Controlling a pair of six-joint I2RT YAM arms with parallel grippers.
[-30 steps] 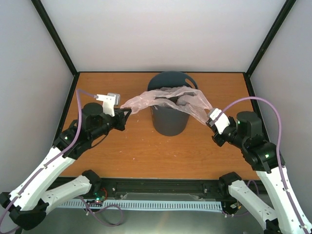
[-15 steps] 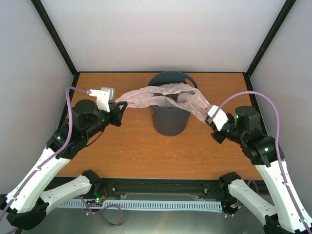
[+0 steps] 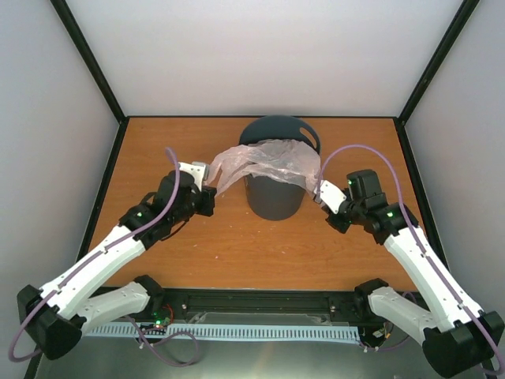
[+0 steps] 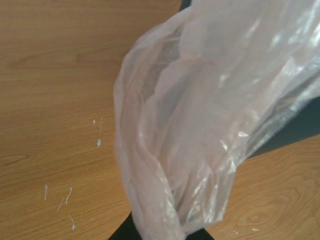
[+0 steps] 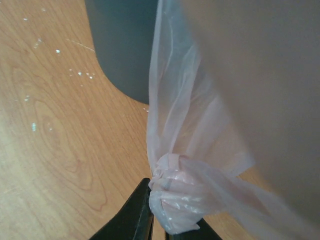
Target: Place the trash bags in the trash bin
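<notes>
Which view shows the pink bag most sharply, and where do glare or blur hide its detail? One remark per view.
Top external: even light, sharp; pink bag draped over the grey bin reads clearly. Left wrist: bag close to the lens, soft, white glints on its folds. Right wrist: upper right a blurred pale mass; only the knotted bunch low down is fairly crisp.

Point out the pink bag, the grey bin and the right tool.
thin pale-pink plastic bag (image 3: pixel 268 162): top view, draped middle.
dark grey round plastic bin (image 3: pixel 274 202): top view, front wall.
right tool (image 5: pixel 162 215): right wrist view, between fingertips.
</notes>
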